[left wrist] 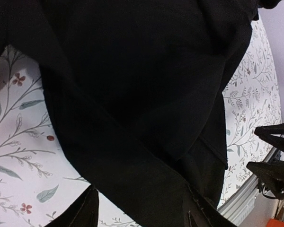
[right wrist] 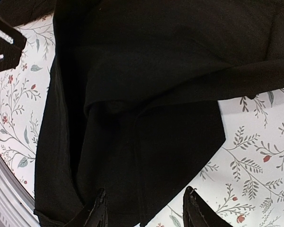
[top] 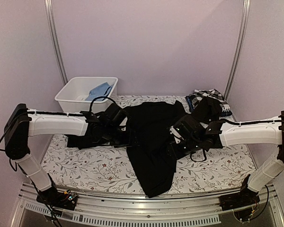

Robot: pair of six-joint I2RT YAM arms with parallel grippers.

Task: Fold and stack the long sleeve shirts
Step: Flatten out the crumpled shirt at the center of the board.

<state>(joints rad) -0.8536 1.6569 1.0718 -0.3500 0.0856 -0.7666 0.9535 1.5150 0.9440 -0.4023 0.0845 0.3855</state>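
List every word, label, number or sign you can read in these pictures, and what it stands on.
No text can be read in any view. The black shirt shows no lettering, the checked shirt only its pattern, the white bin no label, and the tablecloth only printed flowers.

The left arm (top: 57, 124) and right arm (top: 248, 132) show white tubular links, black joints and thin black cables; the left gripper (left wrist: 142, 204) and right gripper (right wrist: 146, 202) have black fingers
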